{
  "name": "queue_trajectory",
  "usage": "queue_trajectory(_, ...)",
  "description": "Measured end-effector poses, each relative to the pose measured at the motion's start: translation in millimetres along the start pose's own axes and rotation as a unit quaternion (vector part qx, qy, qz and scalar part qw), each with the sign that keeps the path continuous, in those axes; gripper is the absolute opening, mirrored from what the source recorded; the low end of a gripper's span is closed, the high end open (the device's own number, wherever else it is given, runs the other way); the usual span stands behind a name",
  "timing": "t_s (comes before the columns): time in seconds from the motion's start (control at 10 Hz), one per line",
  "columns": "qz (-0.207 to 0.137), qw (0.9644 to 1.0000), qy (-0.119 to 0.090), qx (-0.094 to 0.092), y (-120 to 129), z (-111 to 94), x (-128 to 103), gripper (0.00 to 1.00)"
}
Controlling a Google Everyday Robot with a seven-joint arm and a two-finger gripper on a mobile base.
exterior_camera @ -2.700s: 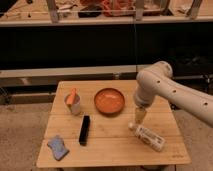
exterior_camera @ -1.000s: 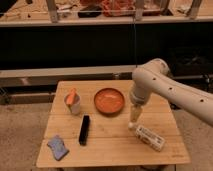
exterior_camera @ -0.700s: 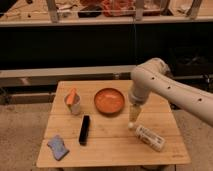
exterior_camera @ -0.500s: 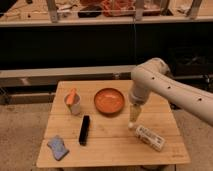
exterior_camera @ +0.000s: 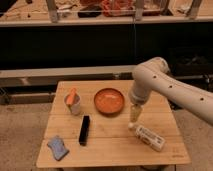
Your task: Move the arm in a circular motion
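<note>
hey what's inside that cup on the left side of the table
An orange object sticks up out of the cup, leaning slightly right. Its lower part is hidden by the cup's wall, so anything else inside cannot be seen. The gripper hangs right of the orange bowl, away from the cup.

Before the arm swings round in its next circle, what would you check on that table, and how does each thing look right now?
1. Gripper position: it hangs tip-down over the table, right of the orange bowl. Ok.
2. Nothing carried: the gripper is empty. Ok.
3. Room from the white bottle: it lies on its side just below and in front of the tip, very near. Not ok for a low sweep, probably.
4. Room from the bowl: a small gap shows between its rim and the tip. Ok, but tight.
5. Cup, black bar and blue sponge: all on the table's left part, well away from the arm. Ok.
</note>
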Motion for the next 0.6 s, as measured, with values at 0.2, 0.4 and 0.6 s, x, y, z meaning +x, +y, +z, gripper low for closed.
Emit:
queue_trajectory(0.2,-0.036,0.9993,-0.002,-0.009,-3,0,-30,0.8)
queue_trajectory(0.4,-0.082,0.9965,-0.002,-0.017,-16,1,-85,0.8)
queue_trajectory(0.6,-0.105,0.9943,-0.002,-0.02,-34,4,-120,0.8)
